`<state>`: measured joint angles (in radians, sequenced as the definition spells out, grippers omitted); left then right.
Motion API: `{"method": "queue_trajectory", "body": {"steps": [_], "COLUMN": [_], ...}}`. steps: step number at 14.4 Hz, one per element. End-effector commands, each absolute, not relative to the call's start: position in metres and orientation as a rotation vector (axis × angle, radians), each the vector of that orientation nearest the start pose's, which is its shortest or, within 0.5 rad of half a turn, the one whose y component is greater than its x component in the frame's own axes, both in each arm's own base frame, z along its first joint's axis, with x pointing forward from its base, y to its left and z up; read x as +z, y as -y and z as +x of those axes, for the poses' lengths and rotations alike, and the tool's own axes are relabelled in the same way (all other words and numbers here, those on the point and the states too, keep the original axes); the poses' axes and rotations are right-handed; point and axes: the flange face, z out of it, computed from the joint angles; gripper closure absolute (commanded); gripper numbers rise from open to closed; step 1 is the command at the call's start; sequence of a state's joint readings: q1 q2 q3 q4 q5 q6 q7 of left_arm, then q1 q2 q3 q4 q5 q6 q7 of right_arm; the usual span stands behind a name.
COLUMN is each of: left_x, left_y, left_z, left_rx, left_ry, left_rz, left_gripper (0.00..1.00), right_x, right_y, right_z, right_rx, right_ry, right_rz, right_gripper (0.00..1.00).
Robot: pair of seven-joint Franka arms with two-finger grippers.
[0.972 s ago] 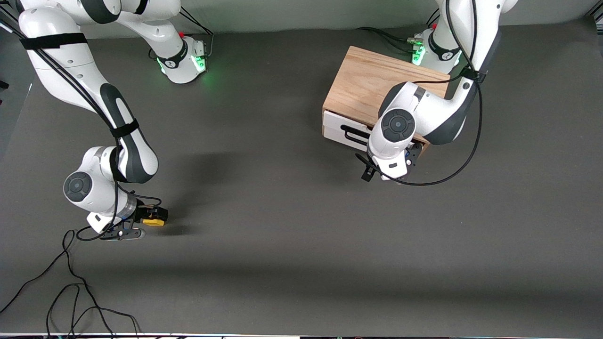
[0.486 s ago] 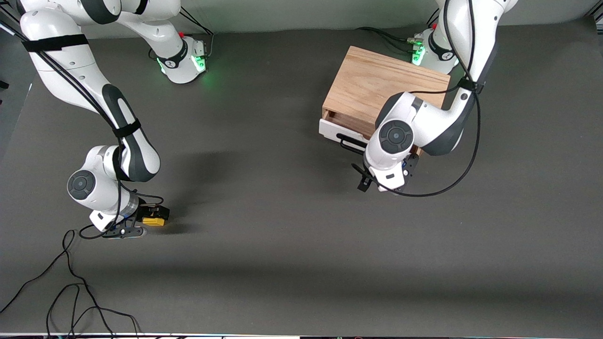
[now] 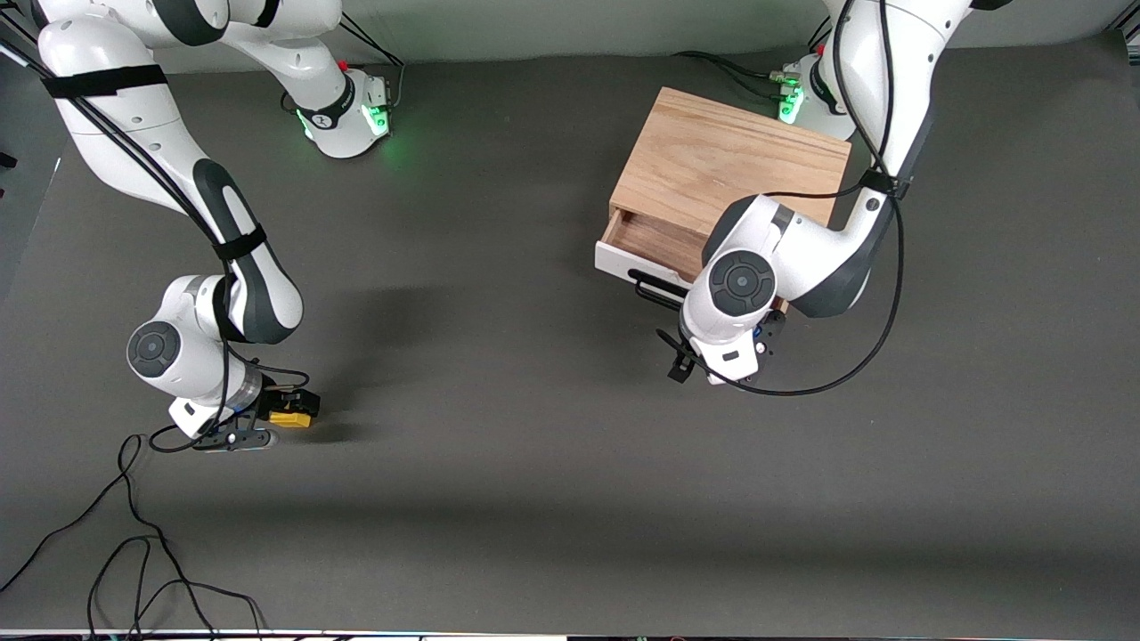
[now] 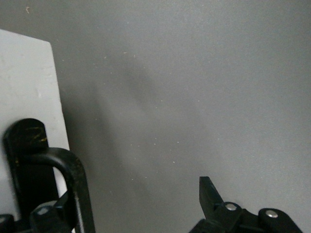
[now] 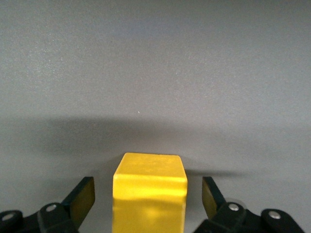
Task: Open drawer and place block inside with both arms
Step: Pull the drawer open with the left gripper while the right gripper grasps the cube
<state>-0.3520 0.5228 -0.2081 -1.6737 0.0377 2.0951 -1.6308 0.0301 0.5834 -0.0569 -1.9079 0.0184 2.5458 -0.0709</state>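
Drawer part-open, block ungrasped

Right gripper [image 3: 287, 418], low on the table [image 3: 534, 499], jaws apart astride the yellow block [image 5: 149, 187], untouched: closing is next. Farther, left gripper [image 3: 712, 343] at the drawer [image 3: 646, 242] handle [image 4: 73, 179], one finger hooked inside, jaws apart: likely more pulling from its oak box [image 3: 730, 160].

Two glossy white arms, the right arm [image 3: 151, 125] and the left arm [image 3: 802, 249], have dark grey joint bands, round grey elbow caps, black straps, looping black cables, green-lit bases, and black pincer fingers [image 5: 80, 199] fixed with silver screws.
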Motion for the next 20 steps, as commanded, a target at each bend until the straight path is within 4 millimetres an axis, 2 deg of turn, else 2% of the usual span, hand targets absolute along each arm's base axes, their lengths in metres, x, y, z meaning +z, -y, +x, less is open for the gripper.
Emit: {"method": "queue_trajectory", "body": {"steps": [1, 6, 9, 12, 17, 19, 20], "left_x": [0.322, 0.308, 0.314, 0.338, 0.353, 0.373, 0.395], "left_y": [0.352, 0.351, 0.345, 0.343, 0.344, 0.345, 0.342], "left_z": [0.620, 0.604, 0.597, 0.602, 0.594, 0.592, 0.592], "left_rx": [-0.066, 0.020, 0.086, 0.119, 0.174, 0.193, 0.196], "left_ry": [1.598, 1.520, 1.493, 1.491, 1.443, 1.418, 1.412], "left_rz": [-2.823, -2.730, -2.659, -2.617, -2.556, -2.542, -2.528], "left_gripper": [0.00, 0.00, 0.00, 0.00, 0.00, 0.00, 0.00], "right_x": [0.198, 0.202, 0.200, 0.195, 0.191, 0.188, 0.188], "right_y": [0.016, 0.016, 0.016, 0.015, 0.014, 0.012, 0.012], "right_z": [0.637, 0.647, 0.652, 0.650, 0.650, 0.647, 0.646], "right_rx": [-0.114, -0.140, -0.145, -0.136, -0.126, -0.114, -0.105], "right_ry": [0.099, 0.098, 0.099, 0.088, 0.082, 0.081, 0.088], "right_rz": [-3.167, -3.167, -3.168, -3.164, -3.162, -3.160, -3.160], "right_gripper": [0.02, 0.02, 0.02, 0.02, 0.02, 0.02, 0.02]}}
